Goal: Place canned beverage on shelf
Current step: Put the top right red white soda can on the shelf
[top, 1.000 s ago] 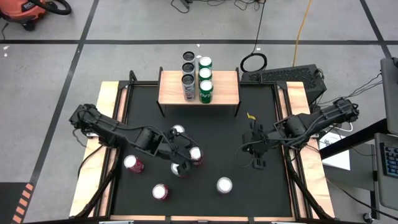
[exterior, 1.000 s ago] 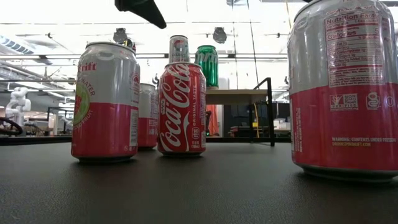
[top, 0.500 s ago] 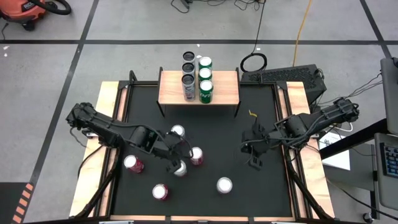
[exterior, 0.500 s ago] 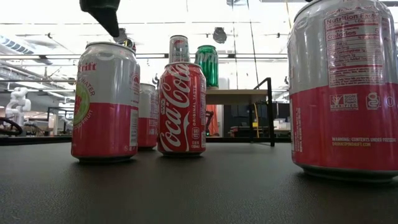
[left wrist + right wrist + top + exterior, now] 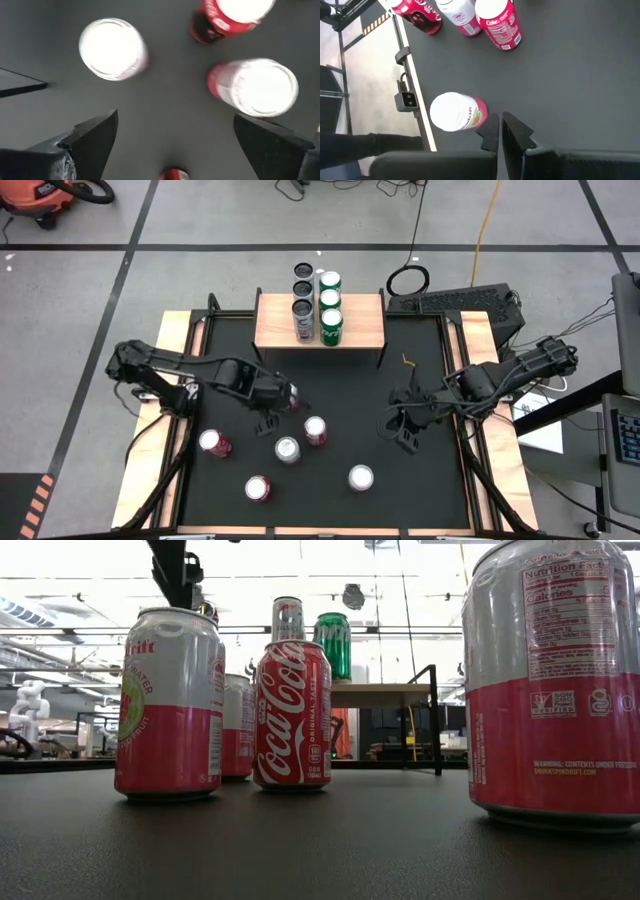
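Note:
The shelf [image 5: 352,323], a light-wood board on black legs at the table's far edge, carries two rows of upright cans, grey [image 5: 302,310] and green [image 5: 330,315]. Several loose cans stand on the black mat: a Coca-Cola can [image 5: 315,430], a silver-topped one [image 5: 287,449] and a pink-and-white one [image 5: 361,478]. My left gripper [image 5: 274,413] hangs open above the mat left of centre, pointing steeply down, its fingers [image 5: 95,137] wide apart with nothing between them. My right gripper [image 5: 404,436] hovers shut right of centre, beside the pink-and-white can [image 5: 454,112].
Two more red cans stand near the left and front, one [image 5: 213,443] by the left strip and one [image 5: 258,488] near the front edge. Wooden strips [image 5: 168,410] border the mat on both sides. Bare mat lies between the loose cans and the shelf.
My left gripper has moved from above the silver-topped can toward the table's far left and tipped further down, staying open. That can now shows uncovered, and the gripper hides a can farther back. My right gripper has rolled about its own axis in place.

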You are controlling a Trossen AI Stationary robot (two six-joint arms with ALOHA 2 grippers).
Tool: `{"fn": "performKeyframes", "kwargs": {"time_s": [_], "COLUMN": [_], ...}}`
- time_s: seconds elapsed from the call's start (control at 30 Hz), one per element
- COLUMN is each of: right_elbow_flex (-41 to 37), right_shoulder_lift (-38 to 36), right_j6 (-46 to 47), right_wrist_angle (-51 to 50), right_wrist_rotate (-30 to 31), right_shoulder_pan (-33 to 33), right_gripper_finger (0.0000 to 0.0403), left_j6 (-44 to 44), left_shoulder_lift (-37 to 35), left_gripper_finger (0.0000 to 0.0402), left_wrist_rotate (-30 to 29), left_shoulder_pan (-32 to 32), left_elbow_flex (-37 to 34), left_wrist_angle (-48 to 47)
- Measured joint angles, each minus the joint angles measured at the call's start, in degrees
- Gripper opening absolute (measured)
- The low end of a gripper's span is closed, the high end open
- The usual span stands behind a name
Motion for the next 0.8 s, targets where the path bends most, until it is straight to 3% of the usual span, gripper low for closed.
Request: {"fn": "performKeyframes", "kwargs": {"time_s": [0.23, 0.47, 0.6, 0.8], "right_elbow_flex": [0.0, 0.0, 0.0, 0.0], "right_shoulder_lift": [0.0, 0.0, 0.0, 0.0], "right_j6": [1.5, 1.6, -0.3, -1.6], "right_wrist_angle": [-1.3, -1.3, -1.3, -1.3], "right_wrist_rotate": [-0.1, 0.0, 0.1, 0.1], "right_shoulder_pan": [0.0, 0.0, 0.0, 0.0], "right_gripper_finger": [0.0000, 0.0000, 0.0000, 0.0000], "left_j6": [0.8, -2.2, 2.3, 4.2], "left_shoulder_lift": [-1.8, -4.1, -3.3, -0.3], "left_gripper_finger": [0.0383, 0.0360, 0.0359, 0.0359], "left_wrist_rotate": [0.7, -1.3, -4.5, -2.3], "left_shoulder_pan": [2.2, -3.7, -6.8, -7.0], "left_elbow_flex": [0.0, 0.0, 0.1, 0.0], "left_wrist_angle": [3.3, 12.5, 21.5, 24.9]}}
